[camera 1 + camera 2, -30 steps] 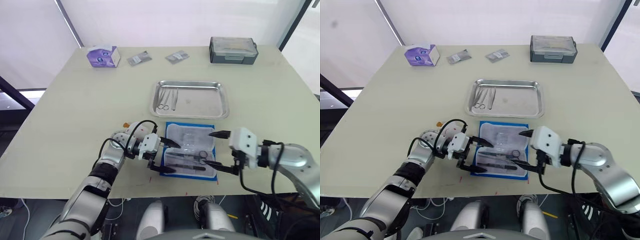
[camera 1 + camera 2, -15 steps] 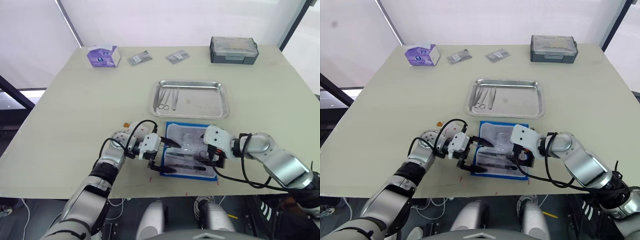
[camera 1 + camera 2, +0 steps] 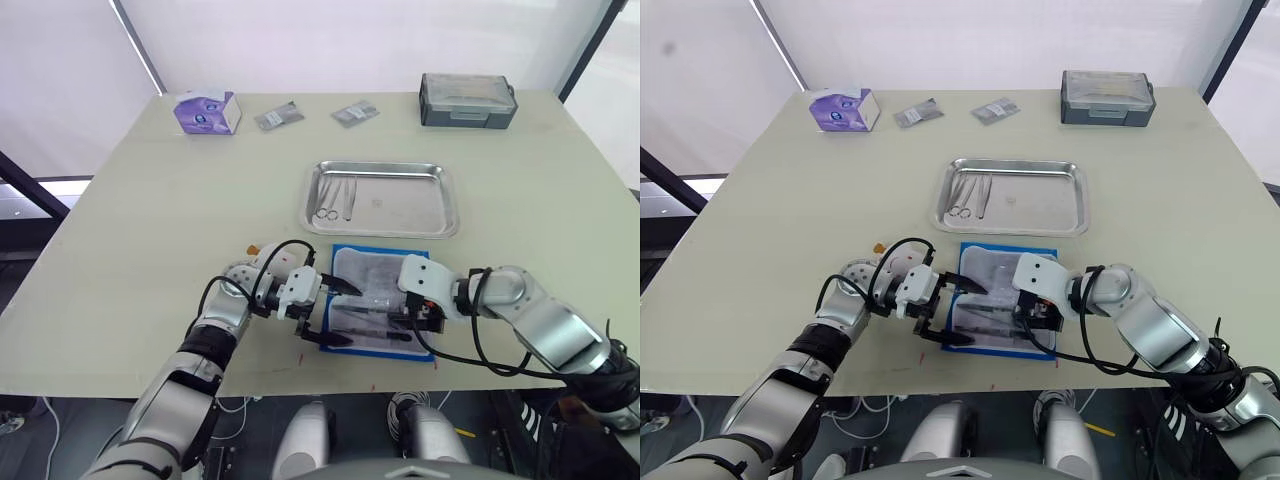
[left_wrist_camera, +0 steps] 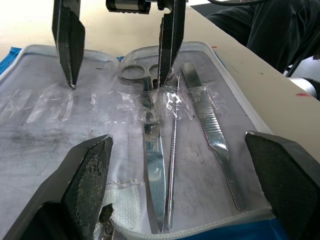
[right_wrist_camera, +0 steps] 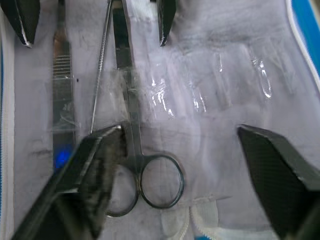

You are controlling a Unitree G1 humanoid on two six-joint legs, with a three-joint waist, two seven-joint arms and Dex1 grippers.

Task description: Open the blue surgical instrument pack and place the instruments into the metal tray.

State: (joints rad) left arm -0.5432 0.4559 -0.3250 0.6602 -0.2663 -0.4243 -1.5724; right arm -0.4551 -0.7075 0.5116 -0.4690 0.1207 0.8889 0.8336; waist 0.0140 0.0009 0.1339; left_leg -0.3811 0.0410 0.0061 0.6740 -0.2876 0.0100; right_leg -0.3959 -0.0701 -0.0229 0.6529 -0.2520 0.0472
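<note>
Scissors (image 5: 131, 130) lie in the opened blue surgical instrument pack (image 3: 382, 299) on the desk (image 3: 150, 200), just before the metal tray (image 3: 380, 199). Their long axis runs across the pack, rings toward the robot's right. The right gripper (image 4: 120, 60) stands spread wide above the rings, holding nothing, probably to pick them. The left gripper (image 3: 334, 312), also wide and empty, rests at the pack's left edge, perhaps to steady it.
</note>
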